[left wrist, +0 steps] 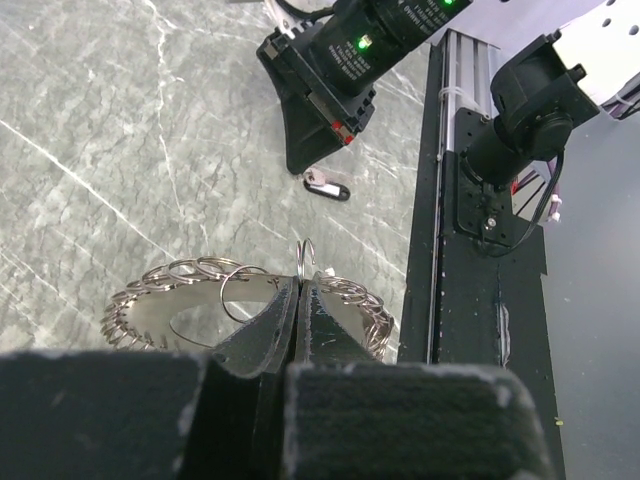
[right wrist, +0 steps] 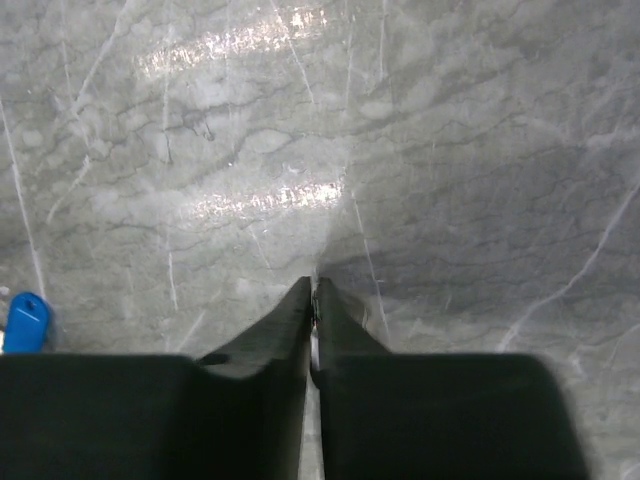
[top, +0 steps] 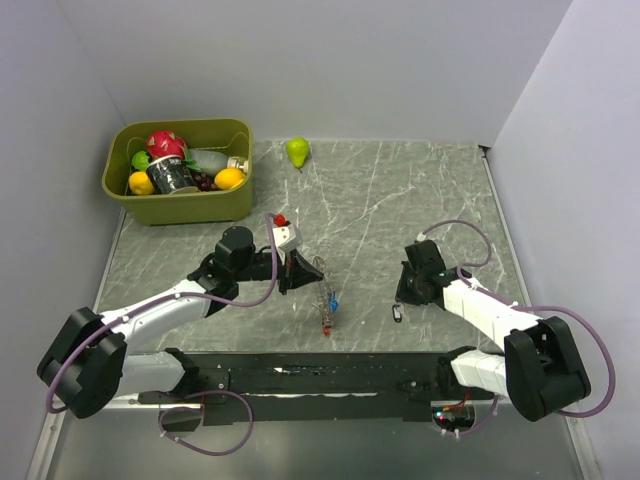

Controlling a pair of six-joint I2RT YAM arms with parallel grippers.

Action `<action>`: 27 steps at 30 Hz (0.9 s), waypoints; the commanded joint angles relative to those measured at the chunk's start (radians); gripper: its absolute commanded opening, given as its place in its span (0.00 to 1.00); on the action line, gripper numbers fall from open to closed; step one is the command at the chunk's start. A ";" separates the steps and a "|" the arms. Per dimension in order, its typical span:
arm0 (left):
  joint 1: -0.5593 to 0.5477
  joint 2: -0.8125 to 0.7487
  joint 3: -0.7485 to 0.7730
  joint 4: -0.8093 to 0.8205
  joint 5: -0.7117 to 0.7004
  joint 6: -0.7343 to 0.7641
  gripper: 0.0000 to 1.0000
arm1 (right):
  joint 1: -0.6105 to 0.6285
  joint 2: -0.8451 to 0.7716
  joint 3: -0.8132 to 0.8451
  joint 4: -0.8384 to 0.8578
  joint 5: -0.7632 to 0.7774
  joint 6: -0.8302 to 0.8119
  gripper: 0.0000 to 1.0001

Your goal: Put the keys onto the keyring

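Table: a grey veined stone table (top: 420, 190) between white walls. An olive bin (top: 180, 127) of fruit sits in the far left corner, with a pear (top: 297, 150) just beside it. I need neither.

Left gripper (left wrist: 301, 285): the fingers are clenched on the rim of the keyring (left wrist: 170, 305). I judge this grip is meant to present the ring edge-on towards the other arm, so a key can be threaded on.

Keyring: it is in the left fingers, near the table's middle (top: 316, 266). Its rim carries a row of small split loops, and one loop stands up right at the fingertips.

Right gripper (right wrist: 314, 290): it is down at the table with its fingers drawn nearly together. A thin pale sliver shows between them, and I cannot tell whether that is a key's metal.

Dark-tagged key (left wrist: 327, 187): it lies on the table, touching or just under the right fingertips. This looks like the pickup step.

Blue-tagged key (top: 332, 303): it is hanging from the keyring, beside a red-tagged key (top: 326, 324). Both are on the ring.

Risk: the keys are tiny and flat, so the pinch may slip off.
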 commanded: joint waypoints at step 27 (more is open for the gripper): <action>-0.005 0.032 0.067 0.003 0.021 0.036 0.01 | -0.005 -0.311 0.079 0.206 -0.422 -0.324 0.00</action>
